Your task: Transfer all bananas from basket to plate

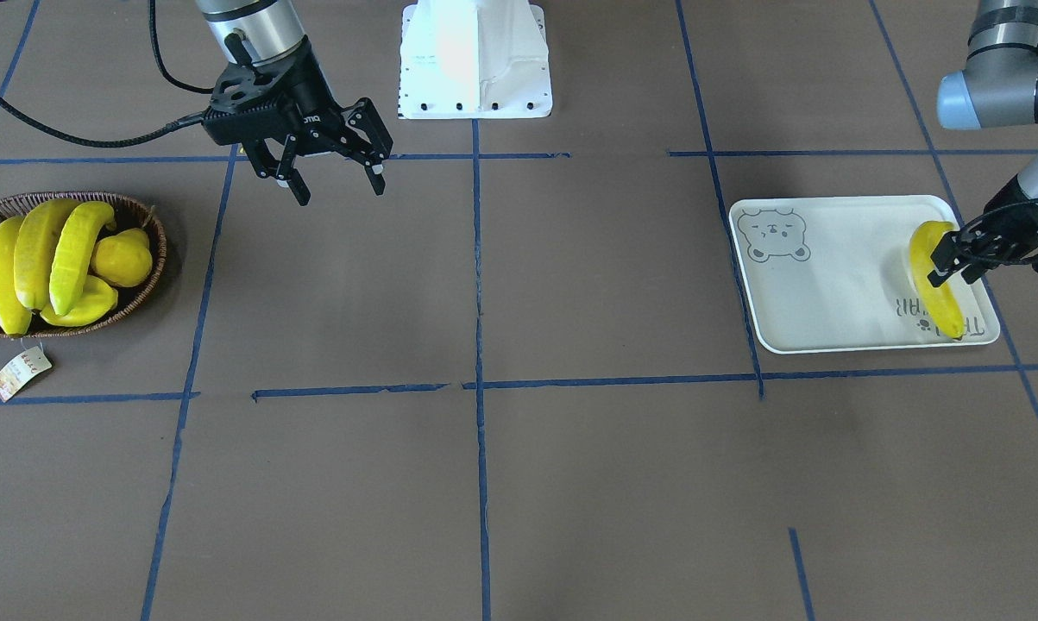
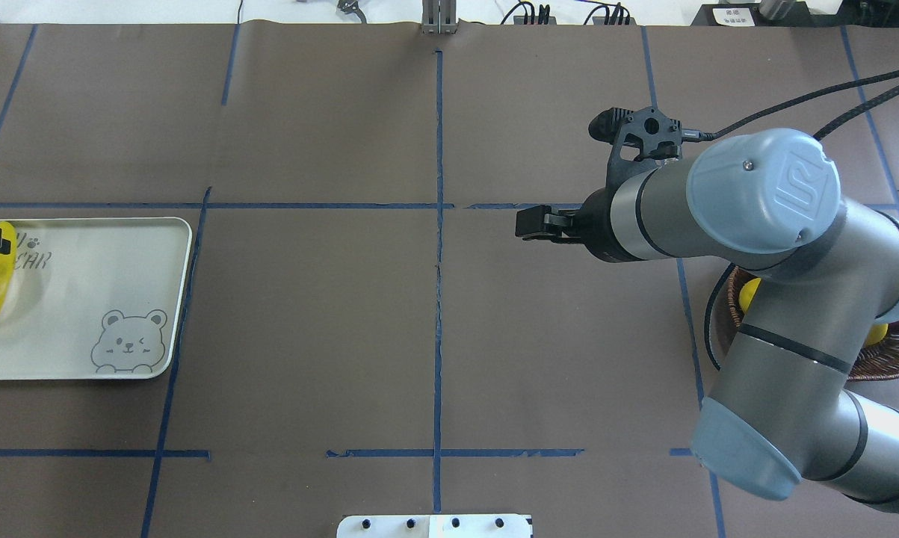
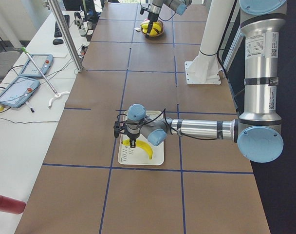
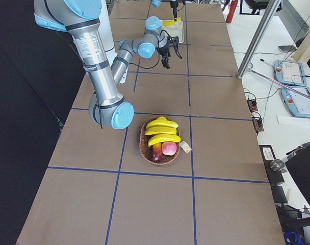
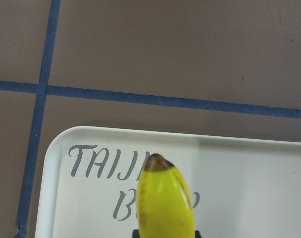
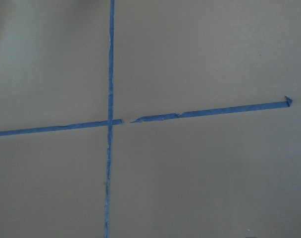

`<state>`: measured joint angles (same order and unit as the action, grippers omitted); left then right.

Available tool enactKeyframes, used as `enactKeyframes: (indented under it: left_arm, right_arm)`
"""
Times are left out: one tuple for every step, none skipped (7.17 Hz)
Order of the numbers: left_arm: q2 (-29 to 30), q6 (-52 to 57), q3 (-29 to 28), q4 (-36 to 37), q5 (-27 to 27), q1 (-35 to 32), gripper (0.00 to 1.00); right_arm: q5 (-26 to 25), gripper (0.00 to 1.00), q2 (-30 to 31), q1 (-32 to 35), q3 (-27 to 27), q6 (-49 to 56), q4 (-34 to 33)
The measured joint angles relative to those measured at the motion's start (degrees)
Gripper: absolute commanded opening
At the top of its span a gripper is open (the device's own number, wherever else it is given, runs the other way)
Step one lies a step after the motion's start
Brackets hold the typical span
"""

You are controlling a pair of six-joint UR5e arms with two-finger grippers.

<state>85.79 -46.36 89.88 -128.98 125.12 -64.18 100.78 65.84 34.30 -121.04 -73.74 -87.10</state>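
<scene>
at frame right the left end effector [image 1: 950, 263] clamps a banana [image 1: 934, 293] near the edge of the plate [image 1: 829, 293]; releasing there could roll it off. the right end effector [image 1: 339, 183] gapes, empty.

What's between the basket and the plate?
Nothing on the table: between the basket and the plate the front-facing view shows only bare brown cover with blue tape lines. The open right gripper hangs above, nearer the basket.

Open tabletop [image 1: 588, 285] lies between basket [image 1: 160, 250] and plate [image 1: 829, 285]. The white robot base [image 1: 475, 60] stands mid-edge (your far side). The right gripper [image 1: 340, 193], jaws spread, hangs near the basket. The left gripper [image 1: 948, 269], clamping a banana [image 1: 946, 315], occupies the plate's lettered end.
</scene>
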Motion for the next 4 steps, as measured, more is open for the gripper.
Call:
enactKeyframes:
  left_arm:
    - [0.2,0.0,0.2,0.0,0.3,0.0,0.99]
    - [0.4,0.0,0.6,0.1,0.8,-0.1,0.99]
    - [0.6,0.0,1.0,0.2,2.3,-0.4,0.99]
    - [0.7,0.0,1.4,0.3,5.0,-1.4,0.99]
  right_arm:
    - [1.8,1.00,1.4,1.4,-0.4,1.4,-0.3]
    - [3.7,1.00,4.5,2.9,-1.5,3.8,-0.5]
    - [4.6,1.00,8.9,4.0,-3.1,6.8,-0.3]
    - [4.8,1.00,14.0,4.9,-5.0,10.6,0.0]
